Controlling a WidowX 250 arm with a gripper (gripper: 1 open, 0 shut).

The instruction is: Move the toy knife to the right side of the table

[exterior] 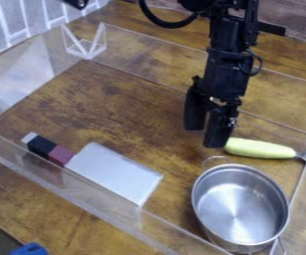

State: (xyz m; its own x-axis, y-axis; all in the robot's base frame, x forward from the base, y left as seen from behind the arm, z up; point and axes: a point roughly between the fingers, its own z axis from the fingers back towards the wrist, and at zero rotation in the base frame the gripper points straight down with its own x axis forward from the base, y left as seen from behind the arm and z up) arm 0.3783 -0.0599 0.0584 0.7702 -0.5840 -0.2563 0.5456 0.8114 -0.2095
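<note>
- The end effector (211,127) is held open above the worktop (116,105), with nothing gripped.
- Beside it, the toy knife (262,148) is laid at the right side, its tip near the clear wall, just behind the metal pot (242,204).
- The placing seems done; the end effector is best lifted straight up, so that neither handle nor pot is brushed.
- Farther off, the cleaver (113,172) is best left untouched.

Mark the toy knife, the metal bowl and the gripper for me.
Toy knife (260,148): camera view, on the yellow-green handle.
Metal bowl (239,206): camera view, on the inside.
Gripper (211,137): camera view, midway between its fingertips.
</note>
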